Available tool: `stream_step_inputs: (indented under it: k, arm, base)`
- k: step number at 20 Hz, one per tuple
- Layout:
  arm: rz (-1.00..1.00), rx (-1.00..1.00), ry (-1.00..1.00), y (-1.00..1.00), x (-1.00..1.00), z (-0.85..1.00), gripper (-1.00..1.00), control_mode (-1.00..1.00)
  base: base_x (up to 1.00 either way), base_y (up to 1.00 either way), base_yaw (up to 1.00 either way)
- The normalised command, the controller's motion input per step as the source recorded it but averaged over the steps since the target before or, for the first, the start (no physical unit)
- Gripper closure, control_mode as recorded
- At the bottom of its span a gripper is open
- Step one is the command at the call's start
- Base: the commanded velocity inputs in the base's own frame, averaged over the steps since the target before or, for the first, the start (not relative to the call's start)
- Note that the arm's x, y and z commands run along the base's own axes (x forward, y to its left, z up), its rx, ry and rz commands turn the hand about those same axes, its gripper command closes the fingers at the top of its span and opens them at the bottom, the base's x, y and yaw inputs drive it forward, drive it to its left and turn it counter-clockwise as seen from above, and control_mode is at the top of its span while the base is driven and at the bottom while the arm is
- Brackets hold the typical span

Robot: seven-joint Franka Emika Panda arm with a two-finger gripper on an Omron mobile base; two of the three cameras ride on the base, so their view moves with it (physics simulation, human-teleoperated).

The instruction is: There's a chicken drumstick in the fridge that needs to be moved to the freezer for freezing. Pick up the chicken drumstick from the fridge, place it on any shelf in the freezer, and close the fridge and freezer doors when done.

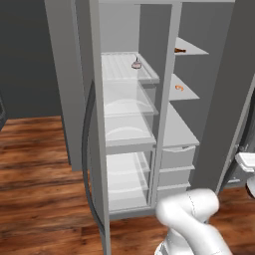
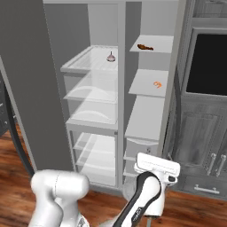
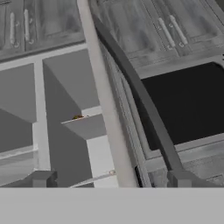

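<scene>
The fridge (image 2: 95, 111) stands open on the left, a pinkish round item (image 2: 110, 57) on its top ribbed shelf. Right of it, in the open freezer (image 2: 148, 88), the chicken drumstick (image 2: 145, 47) lies on the top shelf (image 2: 162, 43) — an orange curled bit (image 2: 157, 84) one slab below. The gripper (image 3: 111, 179) hangs low, fingertips (image 3: 43, 178) wide apart, holding nothing — the freezer door's pale edge shows between them.

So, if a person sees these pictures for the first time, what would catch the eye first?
Probably the tall grey unit with both doors open: the fridge with white ribbed shelves on the left, the narrower freezer on the right. Next, the small reddish-brown chicken drumstick lying on the freezer's top shelf, with a bright orange curled bit one shelf below. A pinkish pointed item sits on the fridge's top shelf.
</scene>
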Motion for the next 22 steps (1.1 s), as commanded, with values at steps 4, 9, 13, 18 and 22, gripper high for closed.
stream_step_inputs:
  k: [4,9,13,18,22]
  arm:
    - [-0.05,-0.01,0.00,-1.00,0.45,-0.04,-1.00,-1.00]
    - [-0.13,-0.11,0.05,-0.75,0.76,-0.71,-1.00,-1.00]
    - [-0.06,-0.12,0.18,-0.94,0.67,-1.00,-1.00,-1.00]
    - [0.00,-0.06,0.10,-0.66,0.89,-0.87,-1.00,-1.00]
    - [0.02,0.00,0.00,-0.82,0.09,-0.36,-1.00,-1.00]
  base:
    - [0.00,0.00,0.00]
    - [0.00,0.00,0.00]
    - [0.00,0.00,0.00]
    - [0.00,0.00,0.00]
    - [0.00,0.00,0.00]
